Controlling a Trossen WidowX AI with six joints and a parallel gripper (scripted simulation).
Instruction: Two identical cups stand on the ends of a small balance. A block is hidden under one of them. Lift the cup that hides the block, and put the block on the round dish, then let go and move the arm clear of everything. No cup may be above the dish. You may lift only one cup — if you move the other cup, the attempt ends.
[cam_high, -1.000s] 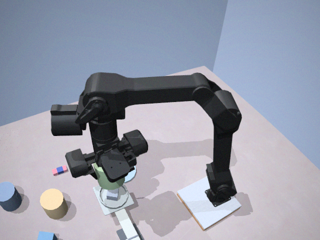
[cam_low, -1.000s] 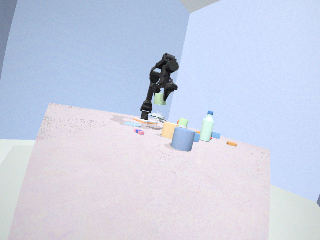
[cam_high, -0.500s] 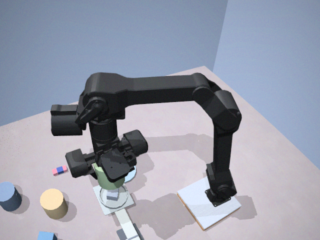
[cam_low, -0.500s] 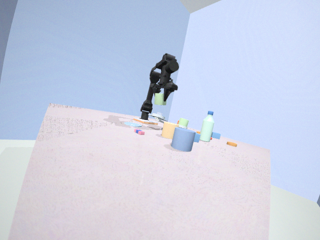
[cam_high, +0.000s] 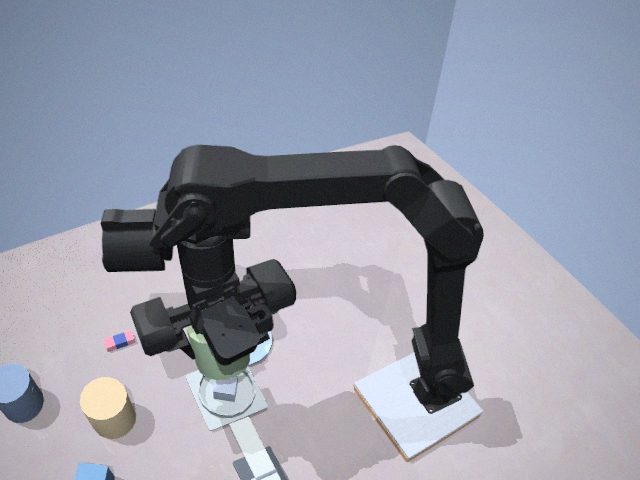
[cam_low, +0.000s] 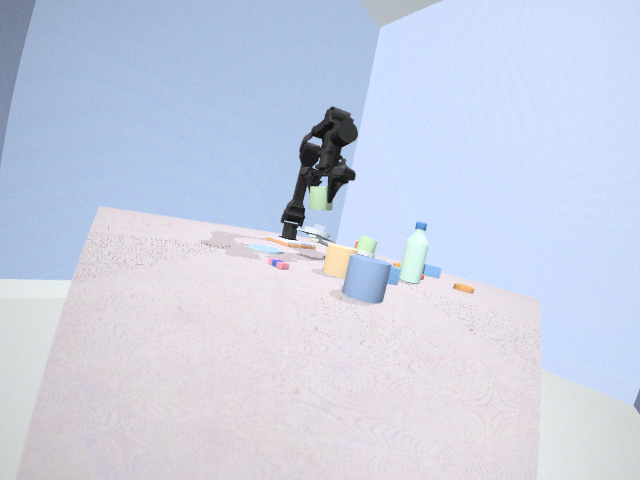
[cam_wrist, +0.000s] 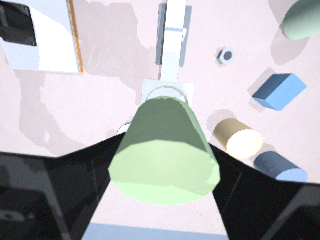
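My gripper (cam_high: 219, 351) (cam_low: 321, 196) (cam_wrist: 163, 139) is shut on a green cup (cam_high: 206, 359) (cam_low: 317, 198) (cam_wrist: 165, 170), holding it upright in the air above one end of the balance (cam_high: 207, 417) (cam_wrist: 186, 89). A small pale grey block (cam_high: 225, 388) (cam_low: 318, 227) sits uncovered inside the round rim on that end, which stands raised. In the wrist view the cup hides the block. The other green cup (cam_low: 367, 243) stands on the far end. The pale blue round dish (cam_high: 264, 347) (cam_low: 265, 249) (cam_wrist: 123, 128) lies on the table beside the raised end, partly hidden by the gripper.
A tan cylinder (cam_high: 108, 410) (cam_low: 337, 260) (cam_wrist: 237, 137), a blue cylinder (cam_high: 20, 395) (cam_low: 366, 279) (cam_wrist: 279, 167), a blue box (cam_high: 93, 472) (cam_wrist: 279, 91), a pink-and-blue bar (cam_high: 119, 340) (cam_low: 278, 264), a green bottle (cam_low: 414, 258) (cam_wrist: 304, 20) and a hex nut (cam_wrist: 225, 55) stand around.
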